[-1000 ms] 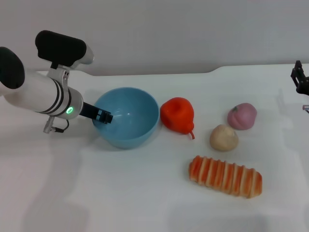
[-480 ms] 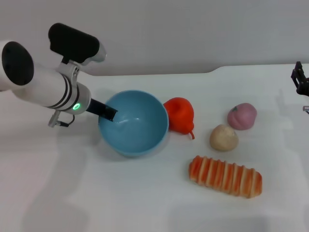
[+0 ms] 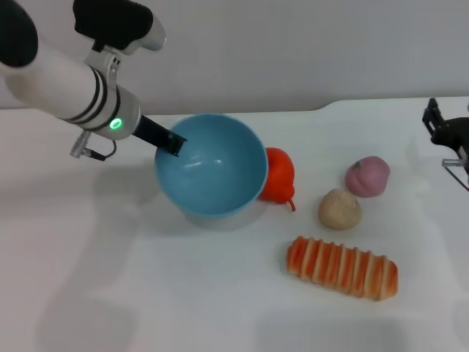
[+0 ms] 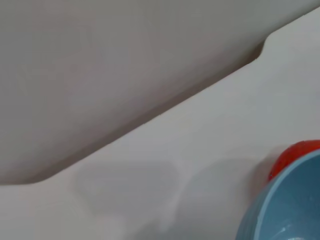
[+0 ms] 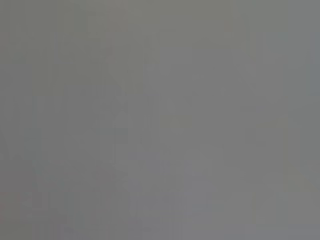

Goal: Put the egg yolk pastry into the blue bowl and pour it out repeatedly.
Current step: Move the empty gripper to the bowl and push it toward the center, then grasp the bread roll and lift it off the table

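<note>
Starting at your left, the left gripper [image 3: 173,142] was clamped on the back-left rim of the light blue glossy plastic bowl [image 3: 212,167] and held it lifted and tipped, its mouth turned up toward the head camera — the bowl's inside showed nothing in it. The left wrist view caught only a slice of that blue rim and a bit of red beside it.

Just behind the bowl's right edge sat a red-orange pepper-shaped toy [image 3: 278,174], touching or nearly touching the bowl; I could not tell which from this angle. Farther right, the egg yolk pastry — the small round pale tan bun [image 3: 339,209] — lay on the white table [image 3: 146,293], well apart from the bowl. A pink peach-shaped bun [image 3: 367,176] sat just behind it, and a long orange-striped bread [image 3: 341,267] lay near it toward the front.

At the far right edge the right gripper [image 3: 442,132] hung above the table away from the food; whether it was wide or narrow I could not tell, and its wrist view showed only blank grey.

Watch the rim pinch: a one-sided hold on glossy plastic could slip if you swing the tilted bowl fast. Moving it right could also nudge the red toy into the pastry. When you reach for the pastry, the pink bun is close enough to be bumped or grabbed by mistake.
</note>
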